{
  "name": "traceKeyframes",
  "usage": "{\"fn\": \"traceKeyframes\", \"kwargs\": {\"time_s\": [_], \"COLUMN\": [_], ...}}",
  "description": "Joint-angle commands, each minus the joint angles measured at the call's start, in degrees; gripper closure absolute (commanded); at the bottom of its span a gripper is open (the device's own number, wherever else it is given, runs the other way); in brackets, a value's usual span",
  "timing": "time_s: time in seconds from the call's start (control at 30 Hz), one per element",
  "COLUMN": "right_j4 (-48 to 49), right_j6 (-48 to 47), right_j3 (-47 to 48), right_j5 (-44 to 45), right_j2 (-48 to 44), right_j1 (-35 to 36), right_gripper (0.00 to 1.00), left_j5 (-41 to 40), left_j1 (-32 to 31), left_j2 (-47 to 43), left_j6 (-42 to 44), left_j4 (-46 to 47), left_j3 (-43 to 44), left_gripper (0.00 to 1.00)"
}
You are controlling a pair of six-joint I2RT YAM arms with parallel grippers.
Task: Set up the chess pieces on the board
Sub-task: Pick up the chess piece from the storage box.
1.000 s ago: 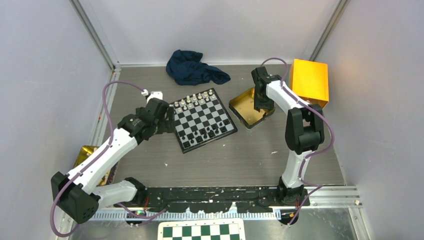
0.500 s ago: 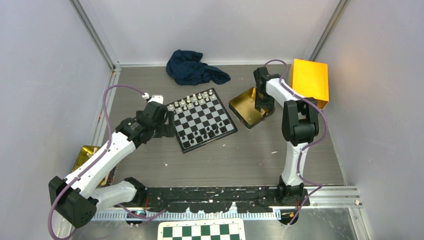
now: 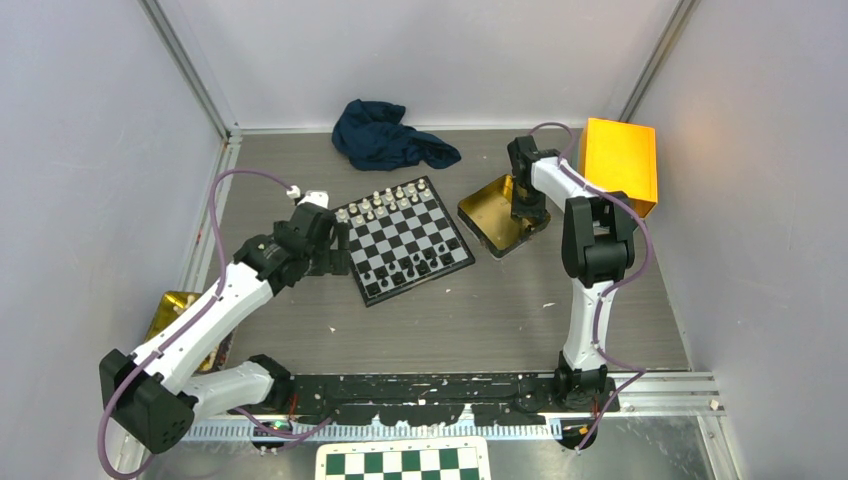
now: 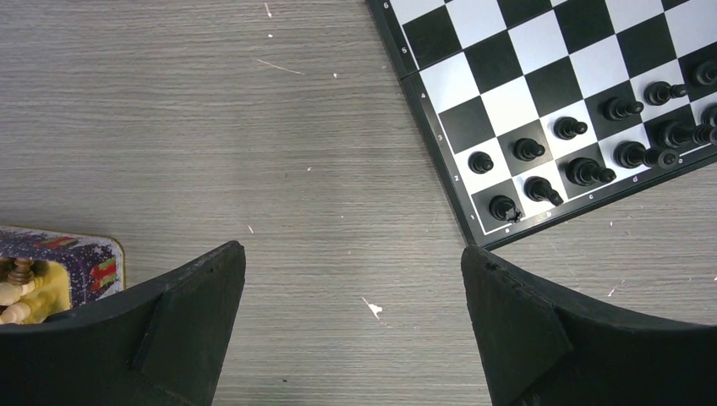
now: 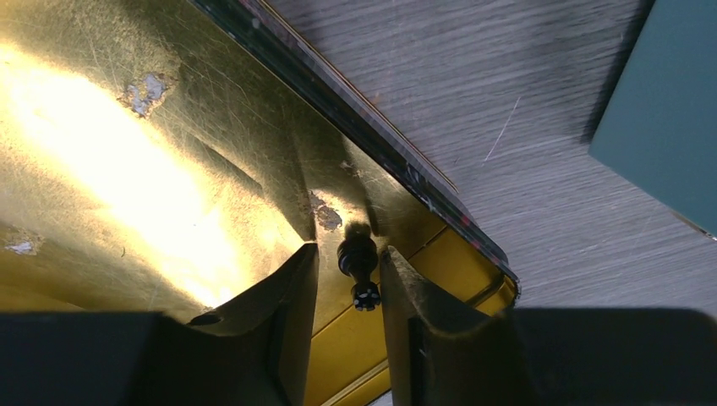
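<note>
One black-and-silver board, one blue cloth, two arms

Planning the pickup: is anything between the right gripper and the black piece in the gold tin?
Nothing visible. The black piece sits in the gold tin, flanked by both fingers of the right gripper, with nothing else near it.

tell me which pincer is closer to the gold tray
Right. The right pincer is inside the gold tray, straddling a black chess piece; the left pincer hangs across the chessboard from it.

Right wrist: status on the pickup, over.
Left gripper open, empty, beside board. Right gripper straddling black piece in gold tin, grip unconfirmed. No obstruction seen.
</note>
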Motion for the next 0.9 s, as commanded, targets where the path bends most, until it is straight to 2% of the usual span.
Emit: {"fn": "traceKeyframes", "kwargs": {"time_s": [0.0, 0.27, 0.43, 0.67, 0.87], "right_j4": [1.2, 0.9, 1.3, 1.6, 1.5], "right_j6": [0.3, 0.4, 0.4, 0.2, -0.1], "right_j3": [0.8, -0.5, -1.6, -1.6, -0.2], "right_j5": [-0.2, 0.6, 1.0, 0.9, 0.8], "right_j2": [-1.1, -2.2, -3.1, -4.3, -5.0], "right_j1": [-0.3, -0.4, -0.4, -0.6, -0.6], "right_gripper": [0.64, 0.8, 0.87, 0.95, 0.98], "left_j5": [-0.6, -0.3, 0.0, 0.2, 0.1], "left_j1": [-0.3, -0.3, -0.3, -0.3, -0.3], "left_j2": [0.3, 0.5, 0.6, 0.8, 0.8], "left_j6": [0.4, -0.1, -0.4, -0.7, -0.8], "left_j4": [0.3, 0.3, 0.2, 0.2, 0.2], "left_j3": [0.4, 0.6, 0.9, 1.2, 1.2], "left_gripper": [0.0, 0.0, 0.0, 0.0, 0.0]}}
